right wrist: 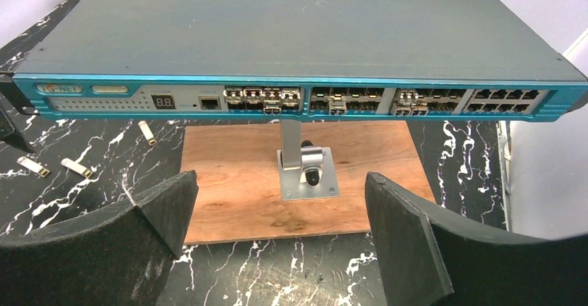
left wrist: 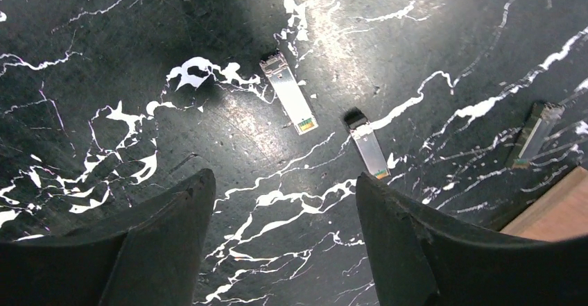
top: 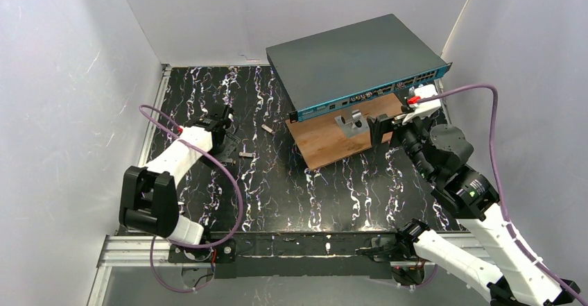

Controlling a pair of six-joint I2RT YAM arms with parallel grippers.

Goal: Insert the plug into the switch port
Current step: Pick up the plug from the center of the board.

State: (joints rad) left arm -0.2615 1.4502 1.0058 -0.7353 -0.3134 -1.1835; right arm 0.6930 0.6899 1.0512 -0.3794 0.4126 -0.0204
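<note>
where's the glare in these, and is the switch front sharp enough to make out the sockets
Left wrist: a bright glare patch on the glossy tabletop above the silver plugs, which are sharp; the left gripper's fingers are dark and soft. Right wrist: the switch front is evenly lit and crisp, sockets distinct. Top external: the sockets are too small and soft to separate.

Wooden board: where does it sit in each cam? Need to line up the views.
Top external: wooden board right of centre, running under the front edge of the switch.
Left wrist: only a corner of the wooden board, at the bottom right.
Right wrist: wooden board in the centre, just below the switch front.
Shared landmark: the loose silver plug lying nearest the board.
</note>
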